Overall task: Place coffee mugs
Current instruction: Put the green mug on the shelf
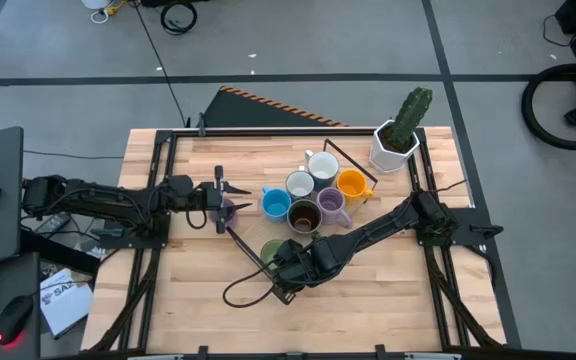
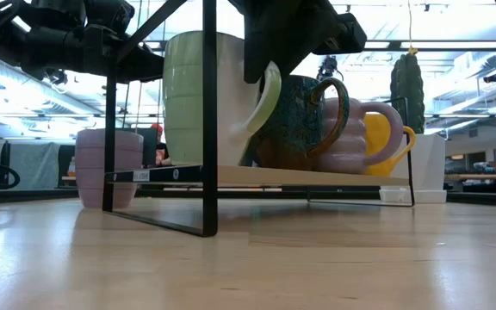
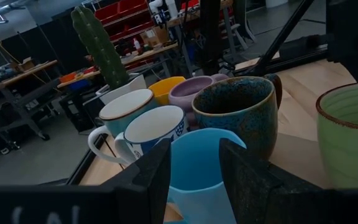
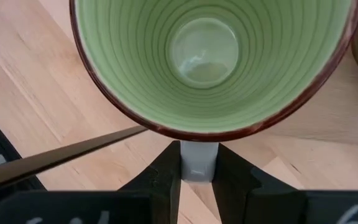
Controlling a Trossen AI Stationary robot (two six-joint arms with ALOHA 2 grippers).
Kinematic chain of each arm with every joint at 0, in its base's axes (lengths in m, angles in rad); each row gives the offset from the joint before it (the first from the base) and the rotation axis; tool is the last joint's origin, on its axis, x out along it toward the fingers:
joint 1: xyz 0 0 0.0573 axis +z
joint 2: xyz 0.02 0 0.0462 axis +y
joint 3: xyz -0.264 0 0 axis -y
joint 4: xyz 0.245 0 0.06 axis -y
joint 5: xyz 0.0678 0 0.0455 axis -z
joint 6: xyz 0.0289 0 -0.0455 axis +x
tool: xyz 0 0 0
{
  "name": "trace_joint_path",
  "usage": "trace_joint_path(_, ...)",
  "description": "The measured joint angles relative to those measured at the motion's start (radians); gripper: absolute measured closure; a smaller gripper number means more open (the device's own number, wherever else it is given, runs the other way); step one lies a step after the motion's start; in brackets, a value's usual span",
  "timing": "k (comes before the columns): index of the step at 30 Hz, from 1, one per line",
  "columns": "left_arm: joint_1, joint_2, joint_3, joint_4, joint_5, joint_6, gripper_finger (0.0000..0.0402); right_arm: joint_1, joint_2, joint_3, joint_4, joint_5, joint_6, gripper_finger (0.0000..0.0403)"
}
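Observation:
The green mug stands upright at the near corner of a black wire rack with a wooden shelf. My right gripper is shut on it from above; it also shows in the high view. On the shelf behind it stand the dark brown mug, a lavender mug, the orange mug, the blue mug and two white mugs. A second lavender mug rests on its base on the table. My left gripper hangs open and empty above it. My right gripper pinches the green mug's pale handle between its two fingers. The fingers point down from above. The mug stays upright with its mouth up and its base at the level of the rack's shelf. Whether it rests there, I cannot tell.
A white faceted pot with a green cactus stands at the table's far right. The rack's black rods run slanting across the table's middle. Bare wooden tabletop lies along the near edge.

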Motion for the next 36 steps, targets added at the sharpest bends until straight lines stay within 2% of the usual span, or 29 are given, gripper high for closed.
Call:
trace_joint_path(14, 0.000, 0.000, 0.000, 0.000, 0.000, 0.000, 0.0260, 0.000, -0.005, 0.034, -0.053, -0.060, 0.009, 0.0322)
trace_joint_path(36, 0.000, 0.000, 0.000, 0.001, 0.000, 0.000, 0.0260, 0.001, -0.002, 0.062, -0.069, 0.001, -0.005, 0.0321)
